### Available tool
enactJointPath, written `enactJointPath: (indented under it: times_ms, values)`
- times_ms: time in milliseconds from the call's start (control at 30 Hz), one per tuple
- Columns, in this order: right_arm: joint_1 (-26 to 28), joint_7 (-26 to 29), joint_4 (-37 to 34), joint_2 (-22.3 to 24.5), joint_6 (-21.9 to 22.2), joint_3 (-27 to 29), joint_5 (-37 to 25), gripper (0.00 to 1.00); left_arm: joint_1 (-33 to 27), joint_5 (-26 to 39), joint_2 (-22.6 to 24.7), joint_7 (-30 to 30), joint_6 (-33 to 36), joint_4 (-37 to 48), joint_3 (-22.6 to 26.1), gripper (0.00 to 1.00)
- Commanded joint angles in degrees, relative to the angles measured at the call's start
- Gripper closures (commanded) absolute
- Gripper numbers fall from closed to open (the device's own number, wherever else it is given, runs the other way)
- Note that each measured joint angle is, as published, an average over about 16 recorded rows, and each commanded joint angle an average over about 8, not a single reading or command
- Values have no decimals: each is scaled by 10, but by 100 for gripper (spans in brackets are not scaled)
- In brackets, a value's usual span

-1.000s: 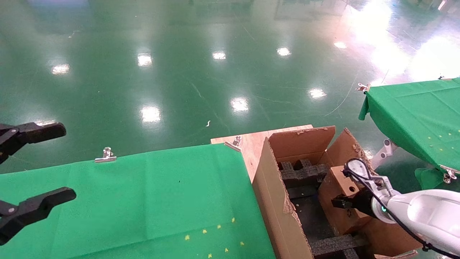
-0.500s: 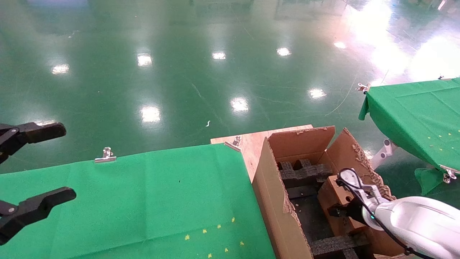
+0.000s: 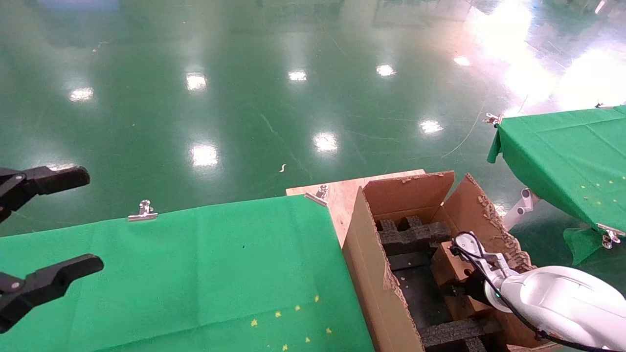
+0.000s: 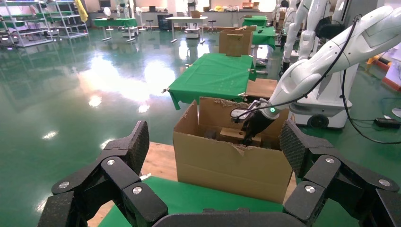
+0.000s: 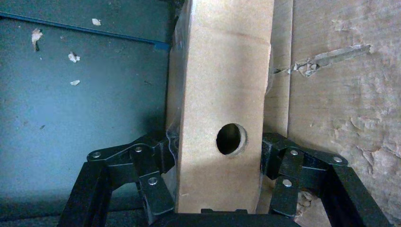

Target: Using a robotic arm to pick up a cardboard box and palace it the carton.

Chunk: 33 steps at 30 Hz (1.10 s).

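I see the robotic arm (image 3: pixel 557 303) at 4 o'clock, its right gripper (image 5: pixel 218 156) pinching the cardboard box (image 5: pixel 222 94): smooth brown board, round hole, long axis running away from the wrist. It sits inside the ragged corrugated carton (image 3: pixel 376 264), against the right wall. Left gripper (image 4: pixel 213 165) spread, at 9 o'clock.

Left gripper (image 4: pixel 215 156) occupies the foreground, fingers (image 4: pixel 130 151) spread wide apart, nothing between them. Beyond it stands the carton (image 4: pixel 231 161) on a bare wooden board, top edges ragged. The robotic arm (image 4: pixel 326 56) reaches down into the carton from behind; its black gripper (image 4: pixel 253 130) sits inside at the cardboard box (image 4: pixel 230 135), of which only the top shows above the wall
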Motion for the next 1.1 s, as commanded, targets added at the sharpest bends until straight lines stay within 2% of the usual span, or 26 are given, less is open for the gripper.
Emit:
enactJointPath:
  times_ms: [33, 833, 1100]
  values:
    - [0, -2, -3, -1, 2, -1, 3, 0, 0, 0, 0, 0, 0, 0, 0, 0]
    - [19, 2, 14, 14, -5, 8, -19, 0, 0, 0, 0, 0, 0, 0, 0, 0]
    - [48, 2, 44, 29, -11, 22, -19, 0, 0, 0, 0, 0, 0, 0, 0, 0]
